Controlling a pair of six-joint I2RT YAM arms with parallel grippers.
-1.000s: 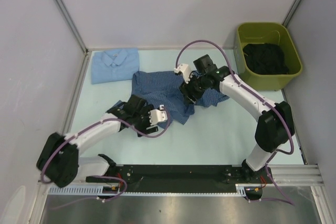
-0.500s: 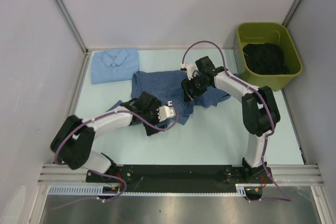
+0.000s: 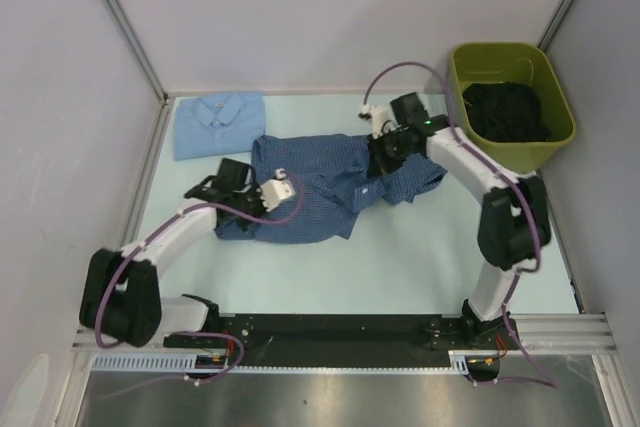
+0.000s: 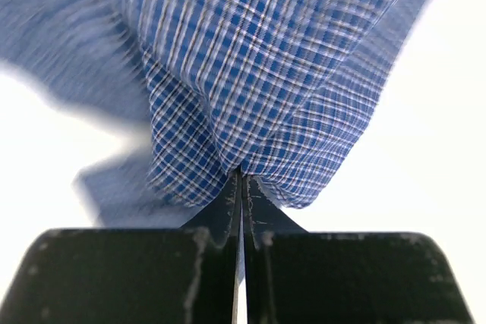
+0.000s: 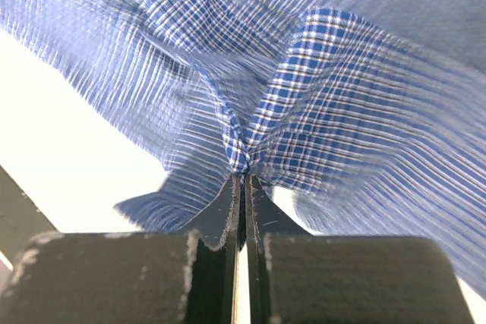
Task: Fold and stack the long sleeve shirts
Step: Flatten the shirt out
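The left gripper and right gripper each pinch a bunched fold of the soft checked shirt (fine blue-white weave).

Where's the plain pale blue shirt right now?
In the top view, the pale blue shirt lies folded at the far left corner of the table, just beyond the left end of the checked shirt.

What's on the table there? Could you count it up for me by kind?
Shirts: 2, the checked blue shirt and the pale blue shirt
Bins: 1, the green bin
Dark cloth piles: 1, the dark cloth in the bin
Robot hands: 2, the left hand and the right hand, both pinching the checked blue shirt
Total: 6
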